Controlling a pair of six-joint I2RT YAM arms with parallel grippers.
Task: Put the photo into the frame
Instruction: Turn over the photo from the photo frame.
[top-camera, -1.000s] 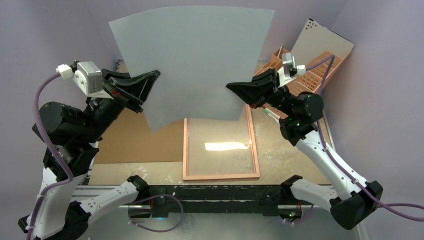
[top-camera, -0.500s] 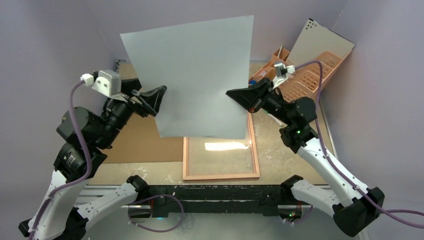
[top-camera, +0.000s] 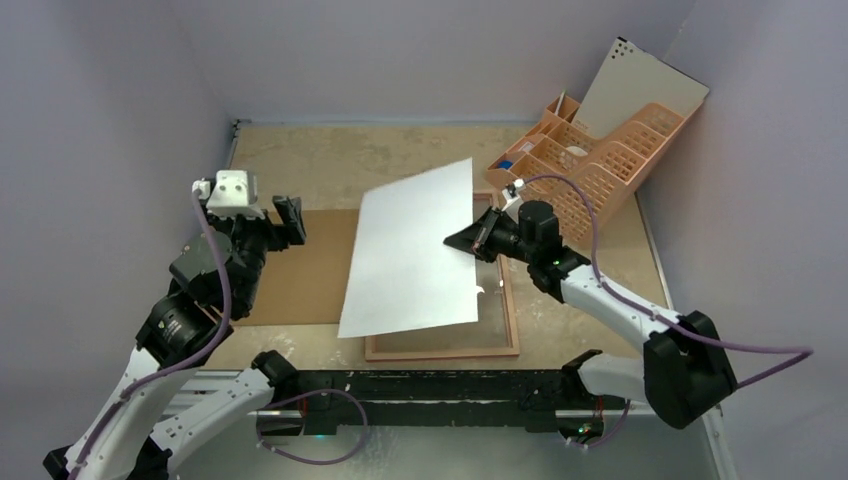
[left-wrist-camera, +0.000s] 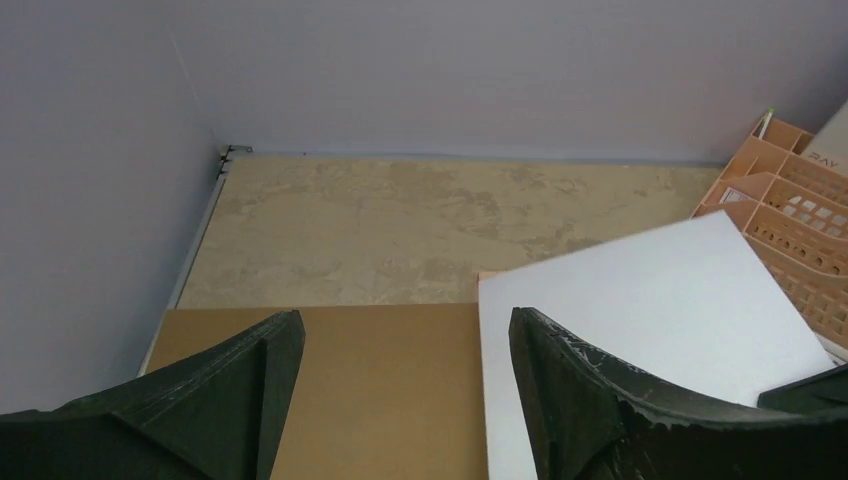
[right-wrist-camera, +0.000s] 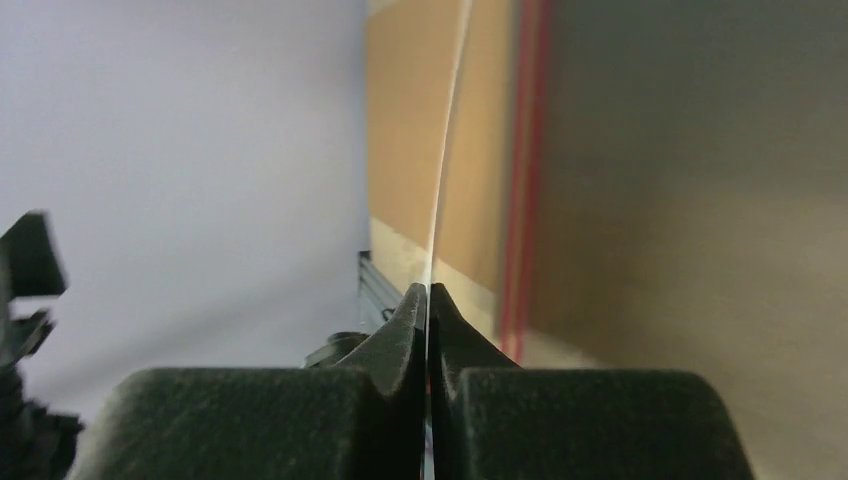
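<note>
right now your right fingers are clenched on the photo at its right edge, white back up, tilted over the frame on the worktop. its long axis skews left of the frame's, near corner overhanging the left rail. your left fingers are spread, empty, well apart leftward.

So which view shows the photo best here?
The top external view: the whole photo shows, white back up, askew over the frame, its right edge pinched by the right pincer. The left wrist view catches only part of it; the right wrist view sees it edge-on, a thin line.
</note>
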